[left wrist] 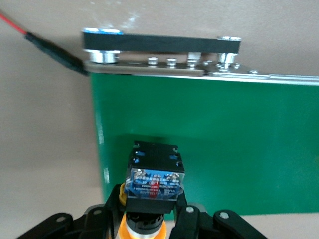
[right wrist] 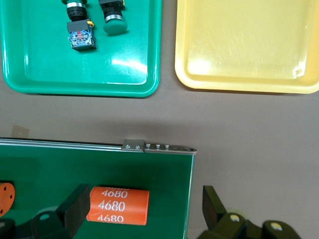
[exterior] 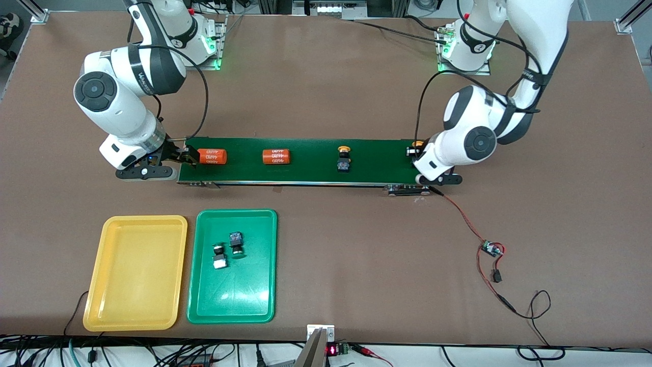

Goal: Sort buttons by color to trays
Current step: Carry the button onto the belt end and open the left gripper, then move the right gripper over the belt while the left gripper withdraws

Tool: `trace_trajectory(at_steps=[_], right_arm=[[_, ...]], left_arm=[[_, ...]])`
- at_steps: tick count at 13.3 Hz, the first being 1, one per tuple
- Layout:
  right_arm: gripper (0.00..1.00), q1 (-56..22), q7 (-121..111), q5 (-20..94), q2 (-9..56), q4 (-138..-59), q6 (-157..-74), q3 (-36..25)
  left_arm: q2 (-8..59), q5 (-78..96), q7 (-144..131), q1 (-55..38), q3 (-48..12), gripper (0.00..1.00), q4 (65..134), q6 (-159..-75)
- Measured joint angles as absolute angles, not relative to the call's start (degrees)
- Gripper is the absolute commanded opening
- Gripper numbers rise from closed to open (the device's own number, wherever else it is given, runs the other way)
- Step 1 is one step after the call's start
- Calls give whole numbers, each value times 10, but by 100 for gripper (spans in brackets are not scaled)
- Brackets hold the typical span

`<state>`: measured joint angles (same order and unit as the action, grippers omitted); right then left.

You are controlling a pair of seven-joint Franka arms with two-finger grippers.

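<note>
My left gripper [left wrist: 149, 211] is shut on a yellow-capped button [left wrist: 152, 181] just above the long green belt [left wrist: 224, 139], at the left arm's end of it [exterior: 415, 152]. A second yellow button [exterior: 345, 158] stands on the belt's middle. Two green buttons [exterior: 236, 243] [exterior: 219, 256] lie in the green tray [exterior: 260, 300], also seen in the right wrist view [right wrist: 113, 22] [right wrist: 80, 37]. The yellow tray [exterior: 135, 306] beside it holds nothing. My right gripper [right wrist: 144, 211] hangs open over the belt's other end [exterior: 186, 155], an orange cylinder [right wrist: 118, 205] between its fingers.
A second orange cylinder [exterior: 276, 156] lies on the belt toward its middle. A red and black cable with a small circuit board [exterior: 491, 250] trails from the belt's end at the left arm's side toward the front camera.
</note>
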<state>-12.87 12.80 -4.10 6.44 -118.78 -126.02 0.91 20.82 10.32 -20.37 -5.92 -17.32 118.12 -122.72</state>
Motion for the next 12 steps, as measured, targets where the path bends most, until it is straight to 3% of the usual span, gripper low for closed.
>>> trace_trajectory(at_steps=[1,2,3,4,7,12], right_arm=[[100,-129,128,-41,64,-1188,-1260,9],[100,-129,128,-41,65,-1188,-1260,9],[100,-129,128,-41,65,-1188,-1260,9],[100,-129,128,-41,65,-1189,-1260,10],[100,-142,128,-40,69,-1189,-1258,12],[100,-178,158,-36,72,-1189,-1251,15]], left_arm=[[213,103,-215,-67,-173,2,1180,-1237],[215,103,-224,-71,-173,30,1179,-1242],[217,103,-228,-73,-173,75,1179,-1244],[217,103,-231,-74,-173,100,1178,-1245],[217,103,-233,-74,-173,100,1162,-1249],[184,48,-231,-56,-152,100,1078,-1237]])
